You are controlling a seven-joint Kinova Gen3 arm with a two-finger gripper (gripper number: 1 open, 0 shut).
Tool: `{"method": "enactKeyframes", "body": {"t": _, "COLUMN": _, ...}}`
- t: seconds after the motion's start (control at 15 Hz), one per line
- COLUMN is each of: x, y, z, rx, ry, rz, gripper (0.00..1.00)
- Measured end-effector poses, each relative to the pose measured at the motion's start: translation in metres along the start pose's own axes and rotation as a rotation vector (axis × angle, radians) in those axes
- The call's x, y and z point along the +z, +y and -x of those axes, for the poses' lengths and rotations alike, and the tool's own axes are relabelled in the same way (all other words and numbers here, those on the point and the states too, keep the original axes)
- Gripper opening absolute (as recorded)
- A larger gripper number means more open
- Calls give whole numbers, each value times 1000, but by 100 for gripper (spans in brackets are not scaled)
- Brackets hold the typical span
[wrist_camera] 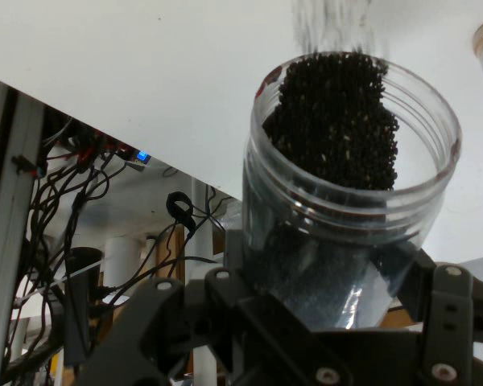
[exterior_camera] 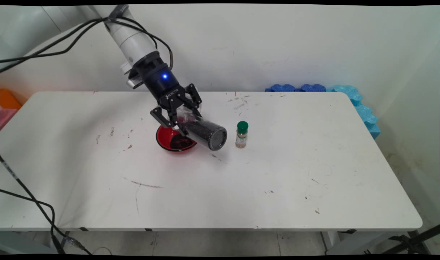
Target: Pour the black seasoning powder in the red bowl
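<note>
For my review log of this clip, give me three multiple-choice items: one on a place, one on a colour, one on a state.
1. Where does the small spice bottle stand?
A. right of the red bowl
B. inside the bowl
C. at the table's near edge

2. What colour is the spice bottle's cap?
A. red
B. green
C. blue

3. How is the clear jar of dark grains held?
A. upright on the table
B. tipped on its side in the gripper
C. lying loose on the table

Key: 1 A, it stands apart, right of the bowl; 2 B, the cap is green; 3 B, the gripper clasps it, tilted over the bowl.
</note>
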Motion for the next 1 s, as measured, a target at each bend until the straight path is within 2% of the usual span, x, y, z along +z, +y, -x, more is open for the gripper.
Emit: {"method": "enactKeyframes", "body": {"t": 1.0, "x": -2, "y": 5, "z": 11, "rx": -20, "ry": -38, "rz": 2, "gripper": 0}}
